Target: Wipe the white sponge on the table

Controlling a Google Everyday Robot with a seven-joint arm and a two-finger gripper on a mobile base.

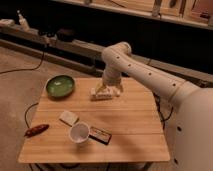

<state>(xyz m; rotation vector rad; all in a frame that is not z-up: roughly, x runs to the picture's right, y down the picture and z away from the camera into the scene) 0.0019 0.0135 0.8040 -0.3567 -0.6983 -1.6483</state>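
The white sponge [68, 118] lies on the left part of the light wooden table [131, 124], just up and left of a white cup [79, 133]. My gripper [107, 88] hangs at the far middle of the table, right over a longer white box with printed marks [104, 94]. It is well away from the sponge, up and to the right of it. The arm comes in from the right.
A green bowl [60, 85] sits at the far left corner. A small dark box [100, 135] lies right of the cup. A red-brown object [36, 130] lies at the table's left edge. Cables run on the floor at the left.
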